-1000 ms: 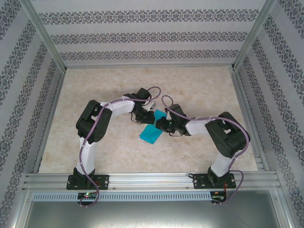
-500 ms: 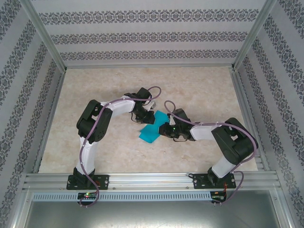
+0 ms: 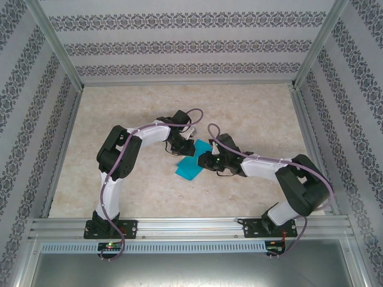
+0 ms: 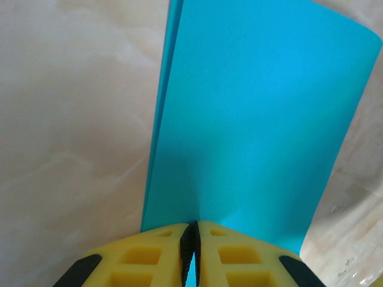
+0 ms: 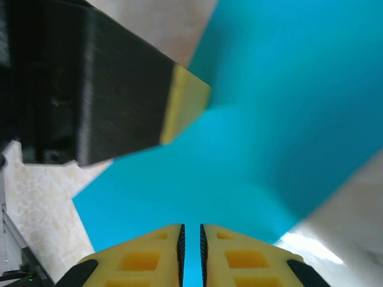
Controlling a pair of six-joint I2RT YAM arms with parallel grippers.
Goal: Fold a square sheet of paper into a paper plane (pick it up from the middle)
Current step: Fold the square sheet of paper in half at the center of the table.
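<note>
Seen from above, two white and black robot arms bent inward over a pale marbled counter, and their hands met near its middle. Between them lay a teal-blue sheet of paper, doubled over on itself, with its lower part pointing toward the near edge of the counter. The left hand met the sheet at its far end. The right hand met it at its right side, just beside the left hand. It could not be told whether the paper rested on the counter or was held just above it.

In the left wrist view, the left hand was narrow, its yellow fingers almost touching, with an edge of the sheet pinched in the slit between them. The paper ran away from the fingers as a smooth, broad panel. Along its left side a second layer showed beneath the first.

In the right wrist view, the right hand was likewise narrow, its yellow fingers slightly apart over the paper. Two overlapping planes of the sheet showed here. The left hand's black, yellow-tipped finger sat against the paper at the upper left.
</note>
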